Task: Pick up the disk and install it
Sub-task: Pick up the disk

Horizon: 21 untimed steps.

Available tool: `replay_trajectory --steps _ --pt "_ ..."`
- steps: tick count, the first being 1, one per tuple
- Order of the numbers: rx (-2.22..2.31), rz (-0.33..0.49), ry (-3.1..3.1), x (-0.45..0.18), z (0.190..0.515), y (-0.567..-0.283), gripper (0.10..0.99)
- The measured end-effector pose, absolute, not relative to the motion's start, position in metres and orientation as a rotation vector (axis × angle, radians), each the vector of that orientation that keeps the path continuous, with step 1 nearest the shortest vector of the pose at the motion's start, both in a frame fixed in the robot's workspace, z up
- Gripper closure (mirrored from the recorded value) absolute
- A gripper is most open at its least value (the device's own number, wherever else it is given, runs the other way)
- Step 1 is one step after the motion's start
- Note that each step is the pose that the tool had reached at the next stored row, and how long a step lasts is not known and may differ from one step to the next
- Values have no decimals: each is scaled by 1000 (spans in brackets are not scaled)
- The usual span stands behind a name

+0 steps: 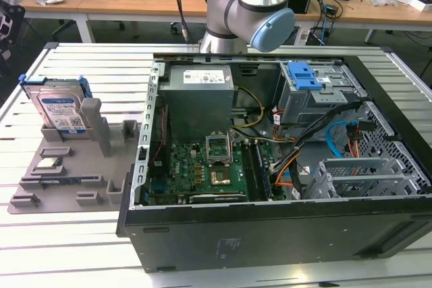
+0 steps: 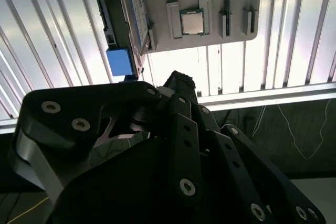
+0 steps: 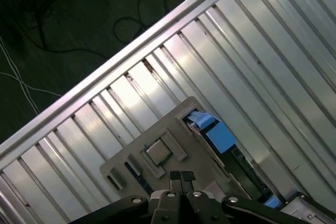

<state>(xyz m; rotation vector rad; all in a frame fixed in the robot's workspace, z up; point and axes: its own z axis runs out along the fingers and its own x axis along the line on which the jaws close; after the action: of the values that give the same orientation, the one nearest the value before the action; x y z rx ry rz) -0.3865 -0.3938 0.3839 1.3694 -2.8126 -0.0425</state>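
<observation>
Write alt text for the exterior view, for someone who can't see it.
The disk stands on edge in a grey fixture on the exterior view's left. An open computer case lies beside it, with the robot arm above its far side.

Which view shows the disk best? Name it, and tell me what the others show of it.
The exterior view: the disk stands on edge in the grey holder, its labelled face and blue bracket plain to see. Both wrist views catch the disk edge-on, showing mostly its blue bracket.

Slatted table (image 1: pixel 67 251) — grey fixture (image 1: pixel 67 175), computer case (image 1: pixel 270 241)
</observation>
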Motion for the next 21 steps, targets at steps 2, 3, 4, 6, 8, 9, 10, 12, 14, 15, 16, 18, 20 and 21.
replay_trajectory --steps 2,3,4,6,8,9,10,12,14,15,16,18,20,21 --pt "1402 -42 -2796 -387 384 -394 980" --pt "1429 -42 -2782 -387 384 -394 980" --pt "1463 -42 -2764 -387 384 -394 980" --pt "1557 -41 -2711 -387 384 -394 980" --pt "1617 -41 -2675 -387 384 -394 980" --pt "1648 -40 -2656 -387 384 -394 980" --pt "1670 -40 -2642 -387 384 -394 980" --pt "1726 -39 -2605 -387 384 -394 980" --pt "1782 -39 -2567 -387 384 -394 980" --pt "1813 -38 -2544 -387 384 -394 980" --pt "1838 -38 -2526 -387 384 -394 980" --pt "1868 -38 -2503 -387 384 -394 980" --pt "1940 -37 -2447 -387 384 -394 980" --pt "1969 -37 -2424 -387 384 -394 980"
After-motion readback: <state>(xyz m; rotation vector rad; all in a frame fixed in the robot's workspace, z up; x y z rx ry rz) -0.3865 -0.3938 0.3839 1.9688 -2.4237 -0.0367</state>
